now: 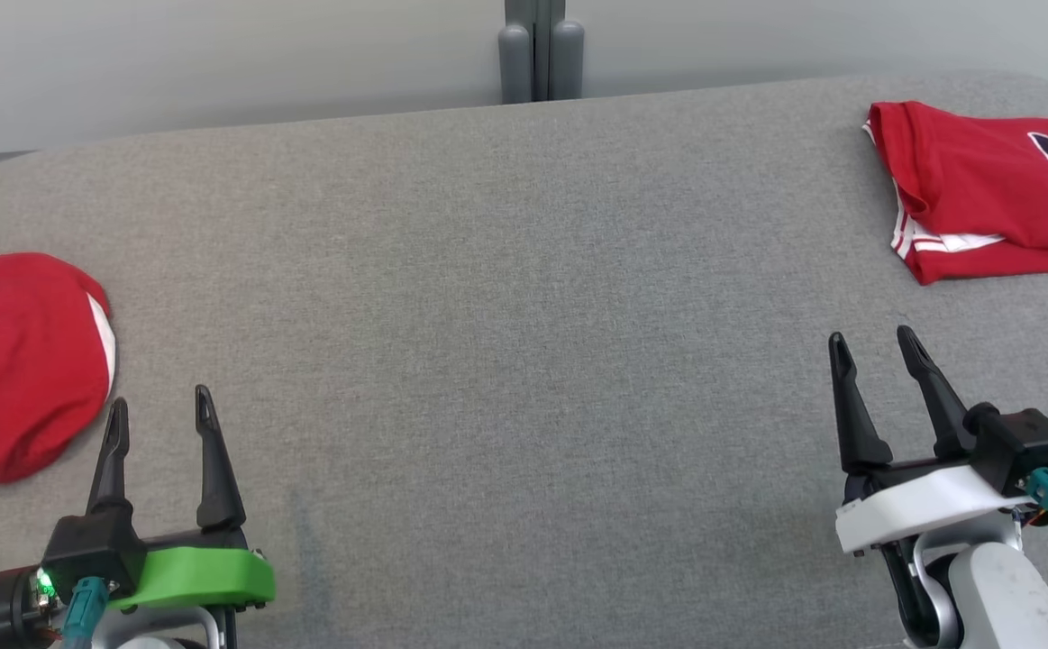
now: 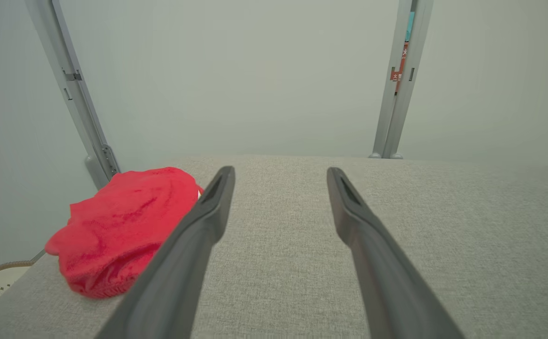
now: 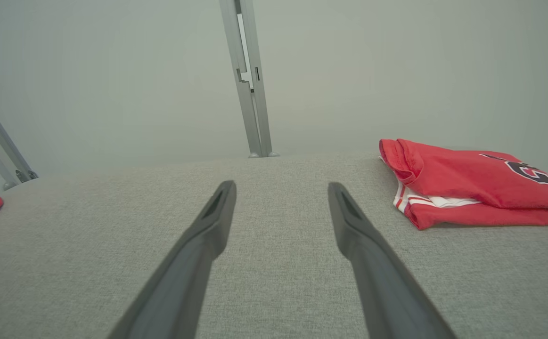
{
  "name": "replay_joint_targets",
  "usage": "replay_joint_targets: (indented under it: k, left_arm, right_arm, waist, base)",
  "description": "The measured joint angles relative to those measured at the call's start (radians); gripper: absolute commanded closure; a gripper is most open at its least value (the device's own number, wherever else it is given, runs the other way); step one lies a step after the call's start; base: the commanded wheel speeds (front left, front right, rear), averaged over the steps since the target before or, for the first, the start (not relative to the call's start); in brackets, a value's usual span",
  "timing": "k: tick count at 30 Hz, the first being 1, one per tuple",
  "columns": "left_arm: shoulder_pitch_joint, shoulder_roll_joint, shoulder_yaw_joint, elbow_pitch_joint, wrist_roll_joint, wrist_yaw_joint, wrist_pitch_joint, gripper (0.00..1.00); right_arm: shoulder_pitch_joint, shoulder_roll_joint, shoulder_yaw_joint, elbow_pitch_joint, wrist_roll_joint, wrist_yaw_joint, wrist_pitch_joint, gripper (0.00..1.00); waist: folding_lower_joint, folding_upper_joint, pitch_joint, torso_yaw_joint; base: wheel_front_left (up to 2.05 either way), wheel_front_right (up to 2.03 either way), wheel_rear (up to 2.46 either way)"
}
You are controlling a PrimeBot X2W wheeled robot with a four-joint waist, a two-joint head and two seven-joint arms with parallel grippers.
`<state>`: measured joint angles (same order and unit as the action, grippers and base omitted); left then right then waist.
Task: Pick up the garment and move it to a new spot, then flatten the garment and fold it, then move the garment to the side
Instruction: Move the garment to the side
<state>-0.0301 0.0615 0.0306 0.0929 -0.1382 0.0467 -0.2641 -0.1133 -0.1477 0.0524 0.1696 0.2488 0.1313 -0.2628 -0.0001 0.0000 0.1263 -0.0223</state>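
One red jersey (image 1: 983, 189) lay folded at the far right corner of the bench (image 1: 524, 361), its sleeve stripes showing along its left side, so that piece looked finished and set aside. A second red garment (image 1: 19, 361) sat bunched in a heap at the left edge, neither flattened nor folded. Judging by that, the whole round of lifting, moving, flattening, folding and setting aside was left to do for it. The left gripper (image 1: 160, 399) hovered over the near edge, just beside the heap but apart from it, fingers spread wide with bare bench between them, holding nothing. The right gripper (image 1: 871, 335) hovered near the right edge, short of the jersey, likewise spread wide and empty, touching no fabric.
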Motion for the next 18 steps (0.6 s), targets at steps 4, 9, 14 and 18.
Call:
replay_joint_targets:
  k: [4,9,14,18]
  left_arm:
    - [0.013,-0.002,0.005,0.012,0.001,-0.004,0.000,0.00]
    - [0.018,-0.004,0.009,0.026,0.001,-0.011,0.000,0.00]
    - [0.019,-0.006,0.013,0.037,0.001,-0.013,0.000,0.00]
    - [0.018,-0.007,0.018,0.040,0.004,-0.016,0.000,0.00]
  right_arm:
    - [0.032,0.020,-0.010,-0.020,-0.026,0.000,0.000,0.00]
    - [0.052,0.036,-0.013,-0.031,-0.044,0.000,0.007,0.00]
    - [0.057,0.041,-0.016,-0.032,-0.049,0.000,0.011,0.00]
    - [0.057,0.042,-0.019,-0.030,-0.049,0.000,0.016,0.00]
  waist:
    - [0.0000,0.0000,-0.015,0.006]
    - [0.0000,0.0000,-0.025,0.009]
    - [0.0000,0.0000,-0.027,0.006]
    - [0.0000,0.0000,-0.027,0.006]
  base:
    - [0.00,0.00,0.00]
    - [0.00,0.00,0.00]
    - [0.00,0.00,0.00]
    - [0.00,0.00,0.00]
